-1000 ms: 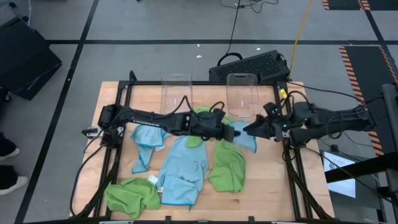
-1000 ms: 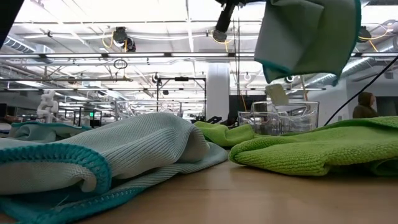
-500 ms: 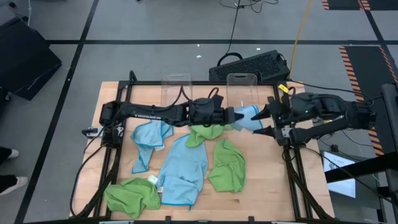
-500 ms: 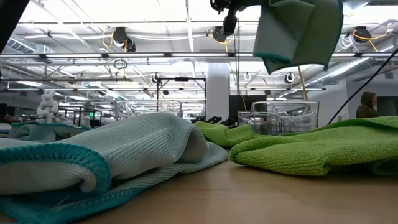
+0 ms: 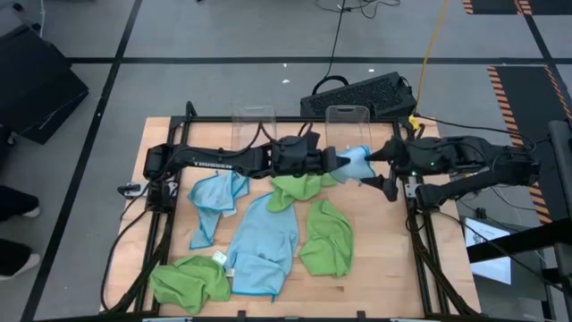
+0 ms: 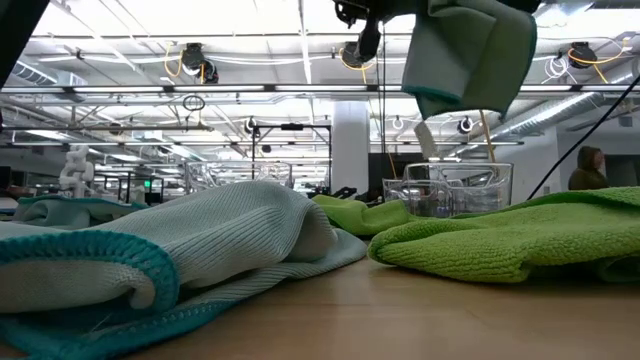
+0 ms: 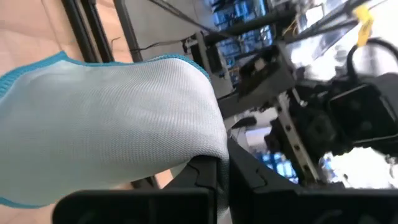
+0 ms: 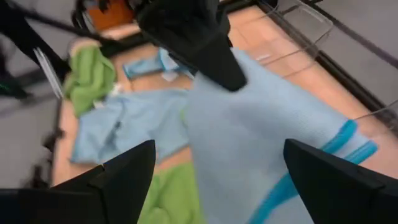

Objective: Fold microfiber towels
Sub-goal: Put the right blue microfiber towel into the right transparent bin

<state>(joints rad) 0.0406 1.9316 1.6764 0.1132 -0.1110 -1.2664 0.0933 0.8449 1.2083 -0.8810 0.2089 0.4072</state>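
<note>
Left gripper (image 5: 335,164), above the far middle of the table (image 5: 393,268), is closed on a folded light blue towel (image 5: 356,164) held in the air just in front of a clear bin (image 5: 348,134) (the low view shows the cloth hanging well above the tabletop). Right gripper (image 5: 382,168) sits just beside that towel with its two fingers spread wide, gripping nothing; its wrist view looks between both fingers (image 8: 118,180) onto the blue cloth. On the table lie a large blue towel (image 5: 259,241), a smaller blue towel (image 5: 213,201), and three green towels: one mid-table (image 5: 295,190), one right of centre (image 5: 326,237), one at the near left corner (image 5: 189,282). A second clear bin (image 5: 254,130) stands at the far edge.
</note>
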